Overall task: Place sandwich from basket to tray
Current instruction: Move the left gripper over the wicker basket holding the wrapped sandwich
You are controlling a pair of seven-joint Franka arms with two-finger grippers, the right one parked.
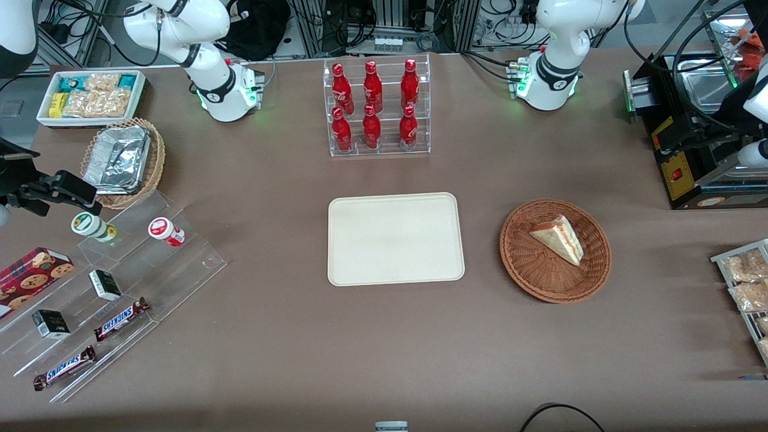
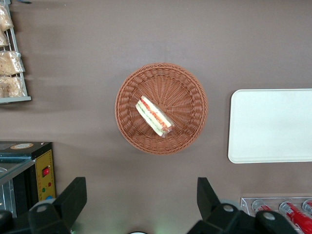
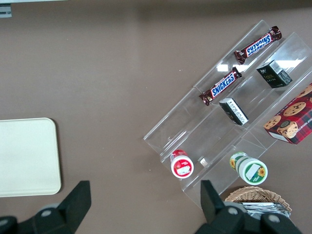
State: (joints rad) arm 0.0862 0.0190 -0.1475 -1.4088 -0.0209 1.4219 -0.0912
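The sandwich (image 1: 559, 239), a white bread wedge with red-orange and green layers, lies in the round reddish-brown basket (image 1: 522, 264). The cream-white tray (image 1: 395, 239) lies flat beside the basket, toward the parked arm's end, with nothing on it. In the left wrist view my left gripper (image 2: 142, 195) is open wide and empty, high above the table, beside the basket (image 2: 190, 126) and not over it. The sandwich (image 2: 154, 117) and one end of the tray (image 2: 273, 126) show there too. I see the gripper itself in the front view.
A clear rack of red bottles (image 1: 377, 107) stands farther from the front camera than the tray. A black machine (image 1: 690, 138) and a rack of snack packets (image 1: 747, 288) flank the basket at the working arm's end. A stepped acrylic display (image 1: 108, 288), a tan basket with foil (image 1: 123, 159) and a white bin (image 1: 90, 96) are at the parked arm's end.
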